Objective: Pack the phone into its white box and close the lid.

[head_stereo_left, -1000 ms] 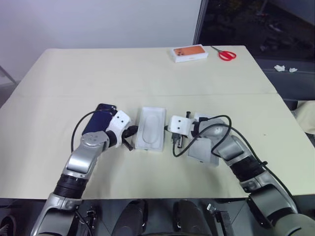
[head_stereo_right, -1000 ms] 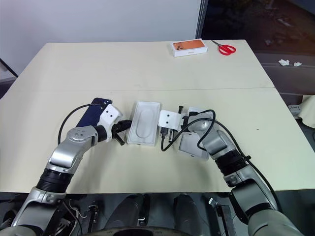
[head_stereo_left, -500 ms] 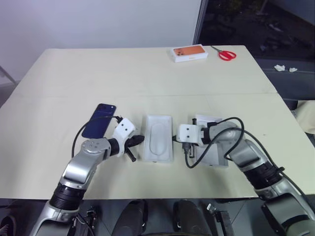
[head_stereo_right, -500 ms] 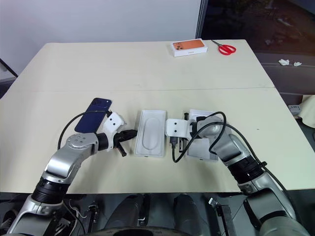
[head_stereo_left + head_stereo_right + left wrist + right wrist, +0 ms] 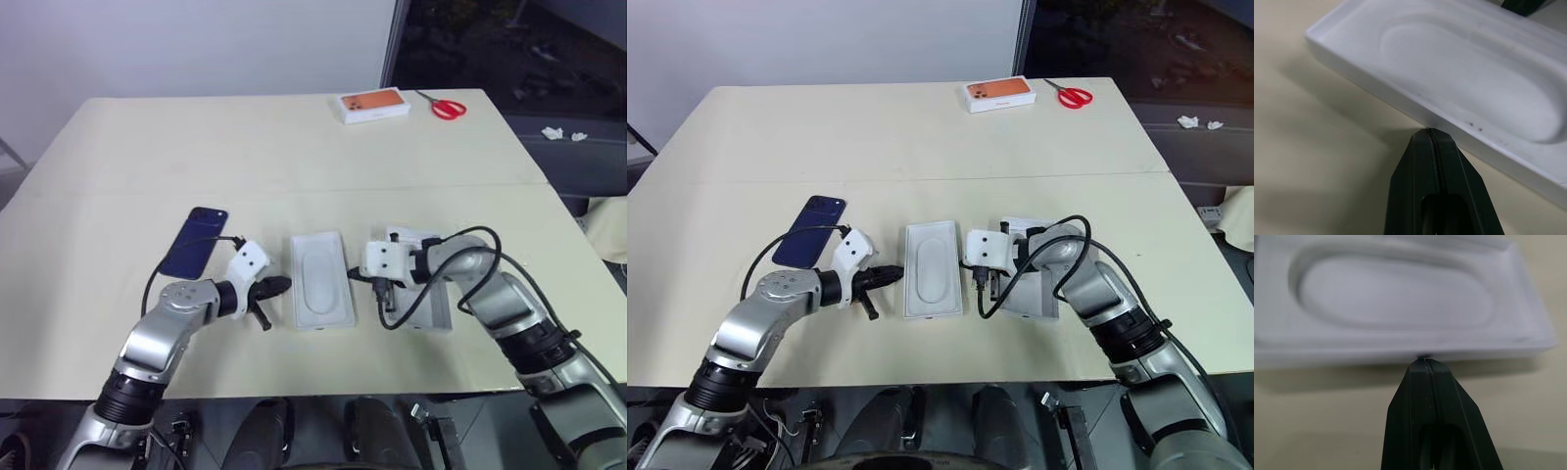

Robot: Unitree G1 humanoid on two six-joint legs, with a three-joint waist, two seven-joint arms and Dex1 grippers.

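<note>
Two grippers flanked a white tray with an oval recess (image 5: 932, 267) at the table's (image 5: 921, 127) near middle. Left gripper (image 5: 893, 275): fingers pressed together, empty, tips at the tray's left wall. Right gripper (image 5: 982, 279): fingers likewise together, empty, tips at its right wall. Phone (image 5: 809, 230): dark blue, flat on the table, left of the tray and beyond the left gripper, untouched. One further white box part (image 5: 1032, 294) lay under the right forearm, partly hidden; whether it was the white box or the lid could not be told. Orange-pictured box (image 5: 998, 93) and red scissors (image 5: 1075, 95): far edge, close together.

Step in hand, as judged: squaring the tray between both closed grippers; packing not yet begun. Next move called for parting the left fingers and reaching to the phone's edge to lift it.
</note>
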